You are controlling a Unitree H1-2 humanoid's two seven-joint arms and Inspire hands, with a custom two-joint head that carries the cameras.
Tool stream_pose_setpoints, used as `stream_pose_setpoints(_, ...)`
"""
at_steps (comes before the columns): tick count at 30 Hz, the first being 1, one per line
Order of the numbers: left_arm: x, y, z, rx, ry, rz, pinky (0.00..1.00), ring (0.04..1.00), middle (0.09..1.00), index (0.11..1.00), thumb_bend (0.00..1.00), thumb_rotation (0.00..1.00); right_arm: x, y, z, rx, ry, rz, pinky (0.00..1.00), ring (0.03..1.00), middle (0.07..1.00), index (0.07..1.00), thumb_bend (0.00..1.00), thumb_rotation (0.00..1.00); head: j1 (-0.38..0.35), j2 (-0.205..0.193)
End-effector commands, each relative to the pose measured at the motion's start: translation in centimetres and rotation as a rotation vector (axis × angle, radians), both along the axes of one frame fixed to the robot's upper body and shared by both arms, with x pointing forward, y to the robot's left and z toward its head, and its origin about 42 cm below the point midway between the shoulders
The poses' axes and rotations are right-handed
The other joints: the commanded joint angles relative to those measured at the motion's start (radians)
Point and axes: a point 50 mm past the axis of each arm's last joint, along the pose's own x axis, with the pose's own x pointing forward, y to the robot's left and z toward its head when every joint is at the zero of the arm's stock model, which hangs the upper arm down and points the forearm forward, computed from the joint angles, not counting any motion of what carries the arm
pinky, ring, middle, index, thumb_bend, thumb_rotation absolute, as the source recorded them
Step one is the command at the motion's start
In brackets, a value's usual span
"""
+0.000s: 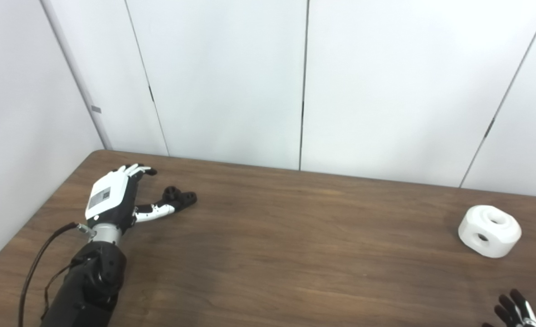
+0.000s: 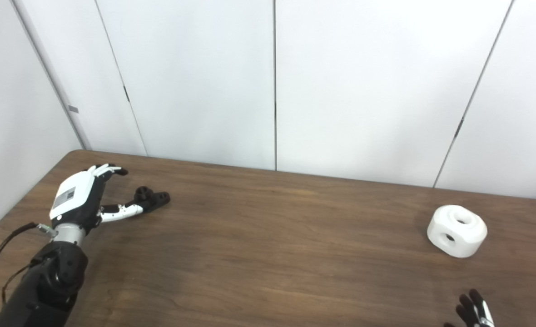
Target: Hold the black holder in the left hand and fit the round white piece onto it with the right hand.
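Left robot hand reaching for black holder; nothing grasped yet.

Left robot hand (image 1: 113, 200) lies low over the counter (image 1: 268, 254) at far left, fingers spread and empty, thumb stretched right. Black holder (image 1: 179, 198) sits on the counter at the thumb's tip, touching or just beside it; cannot tell which. To do this step well, judged from here: slide the hand right until the holder sits between thumb and fingers, then close squarely, leaving the mating end exposed. Holder is small and dark, so it may skid if nudged by the thumb first. Round white piece (image 1: 489, 230) rests well apart at far right, holes showing on top and side. Right robot hand (image 1: 515, 311) only pokes in at the bottom edge, near the white piece; fingertips alone visible, state cannot be told.
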Motion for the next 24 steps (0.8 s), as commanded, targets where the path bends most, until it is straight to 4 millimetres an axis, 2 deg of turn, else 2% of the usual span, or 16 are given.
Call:
stream_pose_setpoints(1,1.1,0.9,2.6,0.044,-0.062,0.009,1.0,0.972,0.918,0.79,0.91,0.44,-0.3,0.1,0.3,-0.006,0.0,-0.01,0.84,0.952,0.966,1.0,0.41,1.0,-0.002,0.003)
stream_pose_setpoints(13,2.6,1.7,1.6,0.035,0.033,0.02,1.0,0.968,0.906,0.78,0.91,0.44,-0.2,0.2,0.4,-0.003,-0.002,-0.012,0.83,0.945,0.96,1.0,0.43,1.0,-0.007,0.006)
stream_pose_setpoints(24,3.4,1.0,1.5,-0.021,0.073,0.0,1.0,0.961,0.912,0.722,0.86,0.38,-0.3,0.6,0.5,-0.004,-0.004,-0.011,0.83,0.945,0.96,1.0,0.44,1.0,-0.021,0.007)
